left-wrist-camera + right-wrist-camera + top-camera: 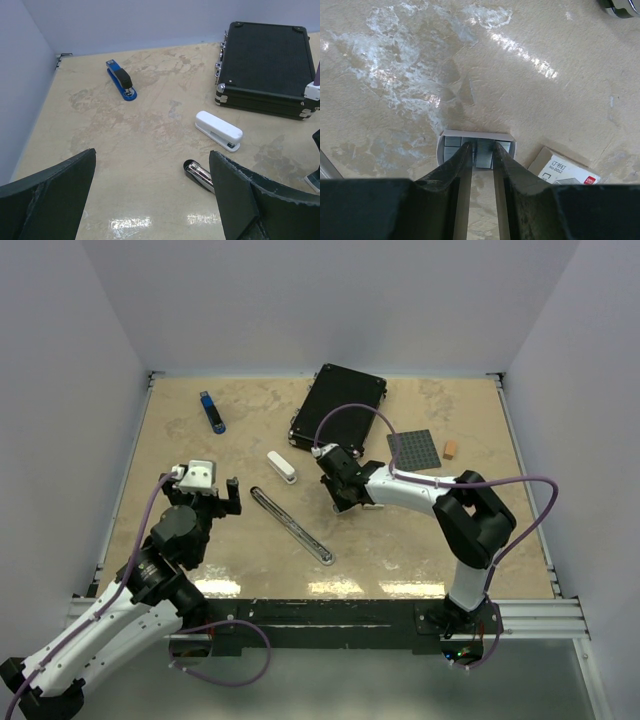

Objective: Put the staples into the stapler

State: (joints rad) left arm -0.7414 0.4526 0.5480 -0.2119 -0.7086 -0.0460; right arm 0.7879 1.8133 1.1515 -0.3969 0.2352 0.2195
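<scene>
The staples [484, 152] lie as grey strips in an open white card tray [476, 134] on the table. Its printed sleeve [566, 172] lies just to the right. My right gripper [482, 145] reaches down into the tray, its fingers still part open on either side of one strip. In the top view this gripper [345, 504] is at mid-table. The stapler [292, 525] lies opened out flat to its left, its metal channel [199, 175] showing. My left gripper [205, 502] hovers wide open at the left, and nothing is between its fingers [235, 190].
A white stapler [282, 467] and a blue stapler [212, 412] lie further back. A black case [338, 405] stands at the back. A grey grid pad [415, 450] and an orange cube [450, 449] lie to its right. Walls close three sides.
</scene>
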